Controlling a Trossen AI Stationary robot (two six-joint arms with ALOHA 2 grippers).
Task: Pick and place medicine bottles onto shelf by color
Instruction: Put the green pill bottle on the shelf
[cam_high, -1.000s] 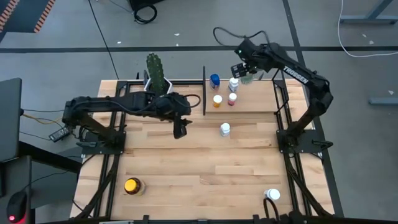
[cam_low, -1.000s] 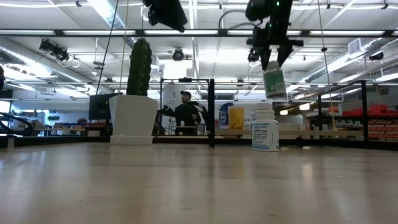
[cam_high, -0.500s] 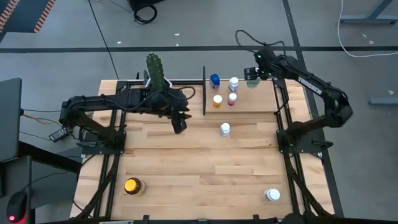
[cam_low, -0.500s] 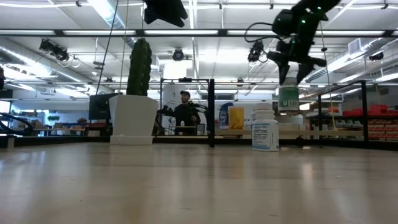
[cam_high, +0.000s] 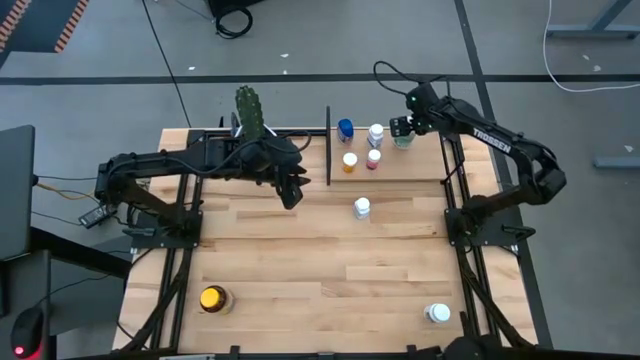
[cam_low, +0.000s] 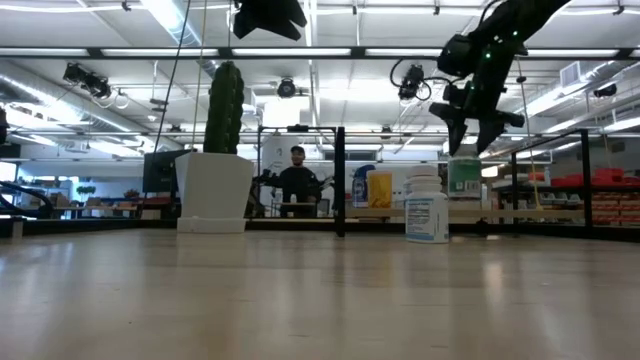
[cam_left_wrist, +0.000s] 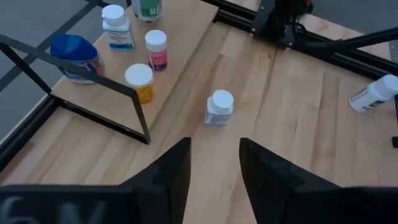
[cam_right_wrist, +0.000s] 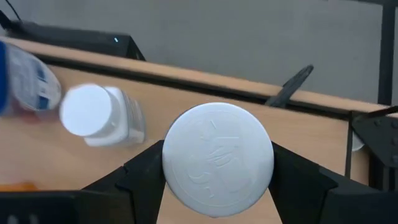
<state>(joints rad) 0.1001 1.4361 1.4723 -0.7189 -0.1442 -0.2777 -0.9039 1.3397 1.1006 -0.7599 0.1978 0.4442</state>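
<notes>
My right gripper (cam_right_wrist: 217, 163) clamps a white-capped green bottle (cam_high: 403, 135) at the shelf (cam_high: 420, 165).
My left gripper (cam_left_wrist: 214, 165), fingers apart, hangs above the tabletop.

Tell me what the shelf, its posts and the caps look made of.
Shelf: light wood, matte, grain lines visible. Posts: thin black bars, probably painted metal. Caps: smooth white, likely plastic; the one in the right gripper's view shows an embossed mark.

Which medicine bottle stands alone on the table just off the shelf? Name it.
The white bottle: white cap, white body, upright on the tabletop in front of the shelf. The blue, orange, pink and other white-capped bottles stand on the shelf board.
</notes>
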